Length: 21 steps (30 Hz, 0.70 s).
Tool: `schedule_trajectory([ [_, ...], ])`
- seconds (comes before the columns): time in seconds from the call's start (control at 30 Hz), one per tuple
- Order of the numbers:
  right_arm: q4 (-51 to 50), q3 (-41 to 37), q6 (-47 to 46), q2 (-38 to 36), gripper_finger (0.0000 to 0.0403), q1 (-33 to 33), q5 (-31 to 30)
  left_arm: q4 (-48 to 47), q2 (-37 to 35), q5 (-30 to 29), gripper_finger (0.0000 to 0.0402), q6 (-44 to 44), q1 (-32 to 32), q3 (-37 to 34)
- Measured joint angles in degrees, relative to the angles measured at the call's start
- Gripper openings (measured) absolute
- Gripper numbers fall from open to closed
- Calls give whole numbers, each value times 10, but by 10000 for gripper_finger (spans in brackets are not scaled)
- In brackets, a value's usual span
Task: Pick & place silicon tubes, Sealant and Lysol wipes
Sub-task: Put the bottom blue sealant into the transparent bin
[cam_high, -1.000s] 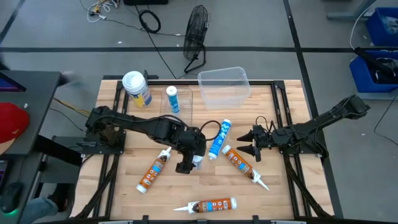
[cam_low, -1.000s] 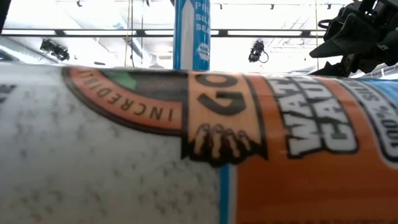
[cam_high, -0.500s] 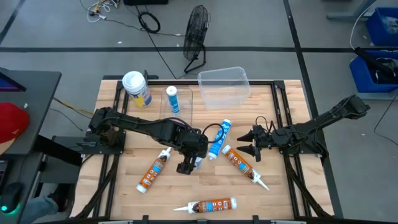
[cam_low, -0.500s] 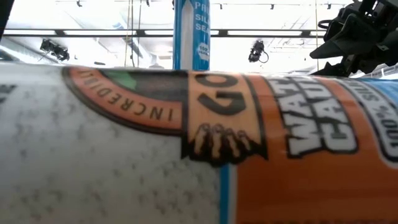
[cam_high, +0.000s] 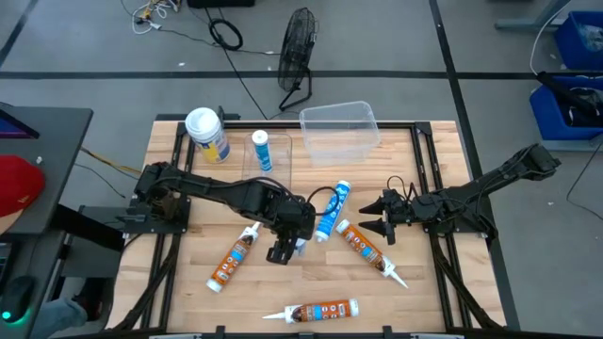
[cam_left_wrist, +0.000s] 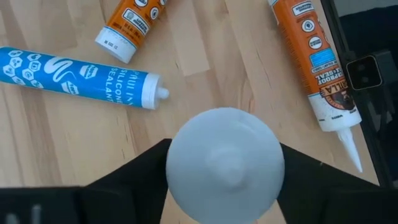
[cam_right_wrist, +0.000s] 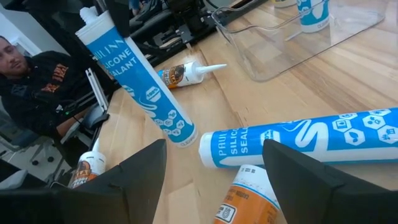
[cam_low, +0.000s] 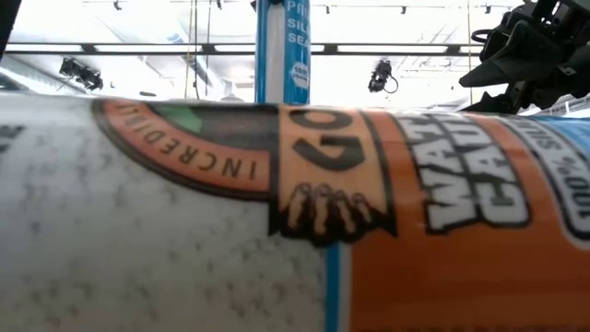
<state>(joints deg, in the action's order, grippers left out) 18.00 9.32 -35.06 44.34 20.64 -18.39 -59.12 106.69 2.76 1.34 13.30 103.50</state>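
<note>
The left gripper (cam_high: 285, 250) pinches an upright blue tube (cam_left_wrist: 225, 163) by its sides, ready to lift, while the right gripper (cam_high: 374, 224) waits spread apart

- Bare table (cam_high: 433, 292) lies at the near right corner.
- Blue tube (cam_high: 332, 209) and orange tube (cam_high: 364, 246) crowd the middle.
- Clear bin (cam_high: 339, 129) blocks the far edge.

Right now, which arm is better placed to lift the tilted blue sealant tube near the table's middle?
Left. The left gripper is around the top end of the blue sealant tube. The right gripper hangs open, apart from it.
</note>
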Motion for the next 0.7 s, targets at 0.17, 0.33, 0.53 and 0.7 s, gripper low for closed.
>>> schedule_trajectory([
  [0.17,0,0,3,0,272,0,0,0,-1,-1,227,0,0,0],
  [0.33,0,0,-1,0,272,0,0,0,-1,0,231,0,0,0],
  [0.53,0,0,-1,0,272,0,0,0,-1,0,228,0,0,0],
  [0.7,0,0,-5,0,272,0,0,-3,-3,1,228,8,0,0],
])
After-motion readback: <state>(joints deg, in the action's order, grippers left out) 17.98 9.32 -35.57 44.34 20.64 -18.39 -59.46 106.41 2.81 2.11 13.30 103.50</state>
